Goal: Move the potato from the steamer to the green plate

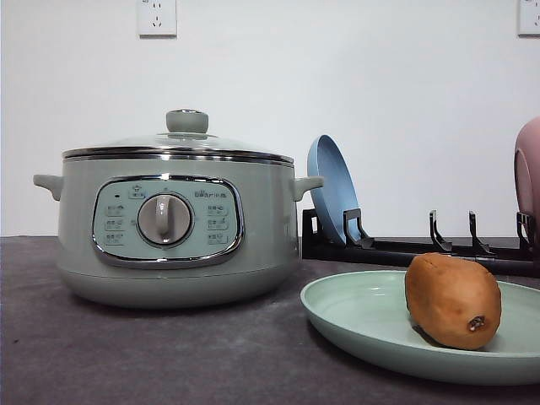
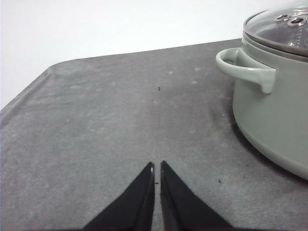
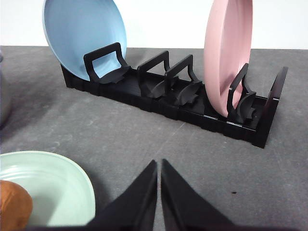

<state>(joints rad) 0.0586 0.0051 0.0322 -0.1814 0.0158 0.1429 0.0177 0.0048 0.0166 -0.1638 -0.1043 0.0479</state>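
On your left the steamer [image 1: 175, 221] sits lidded; right of it, near, the green plate [image 1: 363, 321] carries the potato [image 1: 452, 300]. Left gripper [image 2: 157, 168] and right gripper [image 3: 159, 164] both clenched, holding nothing, above bare table.

Left gripper [image 2: 157, 169]: black tapered fingers pressed nearly together, tips almost meeting, nothing between them. Right gripper [image 3: 159, 166]: same pose, fingers closed to a narrow slit, empty.
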